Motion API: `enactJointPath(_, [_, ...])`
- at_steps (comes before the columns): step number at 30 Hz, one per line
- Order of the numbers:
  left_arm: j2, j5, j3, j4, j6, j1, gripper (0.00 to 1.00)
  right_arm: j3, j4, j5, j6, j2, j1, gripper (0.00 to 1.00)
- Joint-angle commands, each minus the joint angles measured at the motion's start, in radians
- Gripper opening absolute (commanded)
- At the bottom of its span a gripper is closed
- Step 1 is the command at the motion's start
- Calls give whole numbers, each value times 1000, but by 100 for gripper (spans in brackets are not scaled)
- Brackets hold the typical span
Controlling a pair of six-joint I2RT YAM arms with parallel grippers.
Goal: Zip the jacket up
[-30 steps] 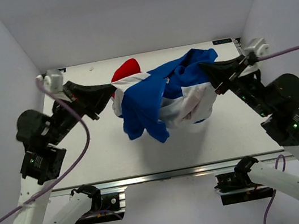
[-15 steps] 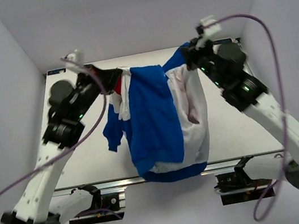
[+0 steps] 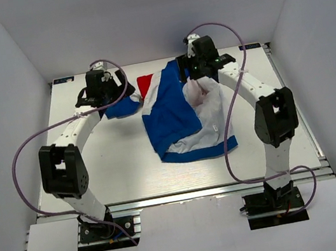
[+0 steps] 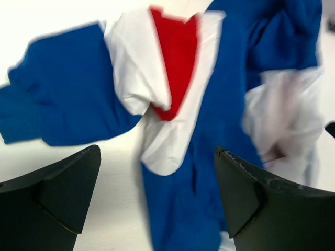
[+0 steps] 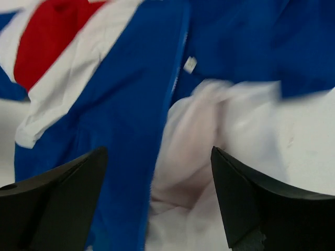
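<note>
My left fingers (image 3: 106, 96) hung over the far left of the table (image 3: 110, 167) in the overhead view, just beside the blue sleeve (image 3: 121, 107) of the jacket (image 3: 169, 115). My right fingers (image 3: 199, 78) stood over the garment's far right part. From up there I could not tell how wide either pair stood. The jacket lay crumpled at the far middle of the table, with a red and white patch (image 3: 146, 85) at its far edge, pale lining (image 3: 210, 115) turned up on its right and a blue hem (image 3: 195, 154) nearest me. Through my left wrist camera my fingers were spread wide with nothing between them, and the blurred sleeve, patch and blue body lay below. Through my right wrist camera my fingers were likewise far apart and empty, above blue cloth, the patch and the pinkish-white lining. Blur hid whether they touched the cloth.
</note>
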State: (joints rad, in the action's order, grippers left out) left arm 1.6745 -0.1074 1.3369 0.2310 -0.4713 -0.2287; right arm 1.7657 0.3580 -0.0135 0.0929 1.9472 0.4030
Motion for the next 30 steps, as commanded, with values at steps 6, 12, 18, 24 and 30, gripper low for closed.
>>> enactJointPath(6, [-91, -250, -33, -25, 16, 3, 98, -313, -14, 106, 186, -241, -90, 88])
enactJointPath(12, [-168, -230, -159, 14, -38, -118, 98, -685, -54, 72, 341, -546, -225, 89])
enactJointPath(18, [-113, -317, -261, -88, -87, -236, 98, -865, 44, 102, 390, -610, -343, 89])
enactJointPath(24, [-30, -354, -341, -108, -116, -245, 98, -1029, 3, 115, 413, -613, -345, 88])
enactJointPath(30, [5, -328, -413, -110, -119, -245, 98, -1097, -85, 187, 436, -562, -345, 76])
